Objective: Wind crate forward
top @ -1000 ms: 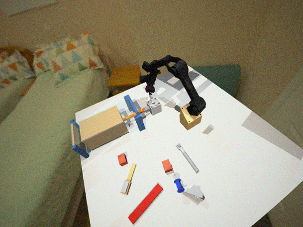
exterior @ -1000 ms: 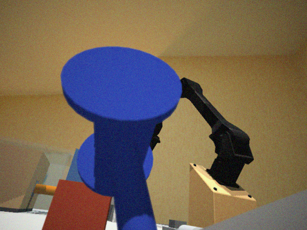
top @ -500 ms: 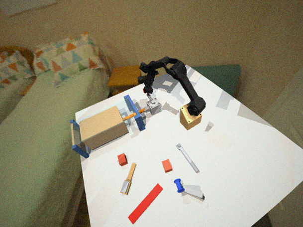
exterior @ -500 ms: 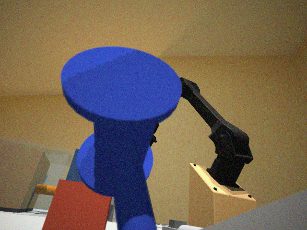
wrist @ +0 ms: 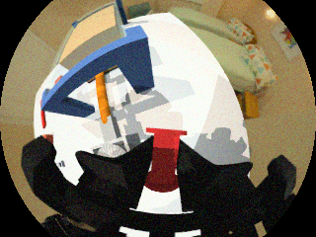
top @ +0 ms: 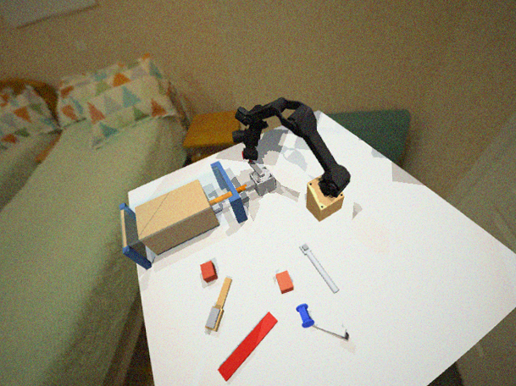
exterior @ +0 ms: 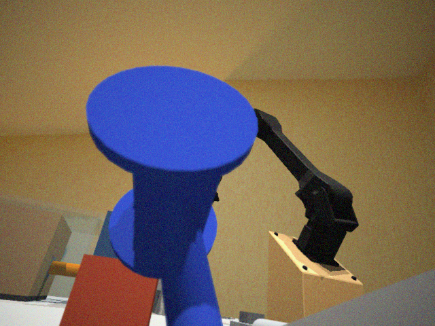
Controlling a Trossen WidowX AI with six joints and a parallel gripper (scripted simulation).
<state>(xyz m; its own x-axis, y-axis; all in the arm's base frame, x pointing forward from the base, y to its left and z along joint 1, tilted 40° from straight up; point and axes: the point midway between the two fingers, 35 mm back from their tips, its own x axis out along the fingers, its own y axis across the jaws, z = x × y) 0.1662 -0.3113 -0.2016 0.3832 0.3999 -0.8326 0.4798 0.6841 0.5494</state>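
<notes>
Top view: the black arm [top: 311, 132] [exterior: 291, 154] reaches from its wooden base block [top: 318, 206] [exterior: 284, 280] over to the grey winch [top: 263, 182], its fingers [top: 249, 154] above the winch, with a bit of red showing beside them. From the winch a grey crank piece slants up toward the fingers. The tan crate [top: 176, 215] [exterior: 28, 248] [wrist: 91, 30] sits flat inside the clear-panelled cubby, and an orange strap [top: 227, 195] [exterior: 64, 268] [wrist: 102, 96] runs from its front past the blue frame [top: 232, 190] [wrist: 99, 61] toward the winch. The crate's front is short of that frame, with a gap between. Elsewhere on the bench [top: 383, 265] lie two red blocks, a wooden-handled brush-like tool [top: 219, 304], a flat red bar [top: 247, 347], a silver wrench-like tool [top: 320, 268] and a blue spool-shaped handle [top: 305, 315] with a thin bent rod.

Exterior view: the blue handle [exterior: 172, 119] fills the foreground and hides the fingers. A red block [exterior: 109, 291] stands in front of the strap; the crate is at the left edge.

Wrist view: the fingers are clamped on a red grip [wrist: 165, 160], one on each side of it. The strap passes through the opening of the blue frame, and the crate lies beyond it.
</notes>
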